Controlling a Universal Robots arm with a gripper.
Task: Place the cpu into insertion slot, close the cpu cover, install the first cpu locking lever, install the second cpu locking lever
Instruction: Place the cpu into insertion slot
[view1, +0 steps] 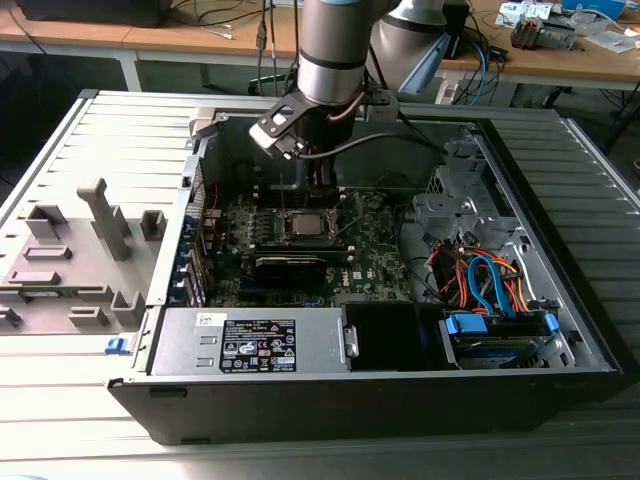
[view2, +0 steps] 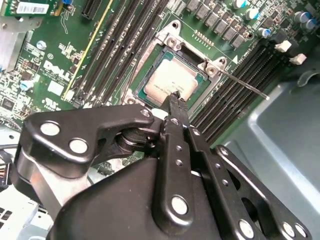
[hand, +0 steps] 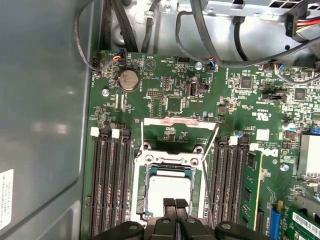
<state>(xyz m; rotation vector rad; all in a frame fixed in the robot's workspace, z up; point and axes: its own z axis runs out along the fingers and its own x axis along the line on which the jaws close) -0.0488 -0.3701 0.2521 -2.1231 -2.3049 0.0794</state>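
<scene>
The cpu lies flat in the insertion slot, silver top up; both wrist views show it, and it appears in the exterior view on the green board. The cpu cover stands swung up at the socket's far side, with board showing through its cut-out. Two thin wire levers are raised beside it; one rod sticks out over the memory slots. My gripper hangs just above the chip's near edge, shut with nothing between the fingertips.
Long black memory slots flank the socket on both sides. The grey case wall is close by. In the exterior view a power supply box sits at the case front, with a drive and coloured cables toward that view's right.
</scene>
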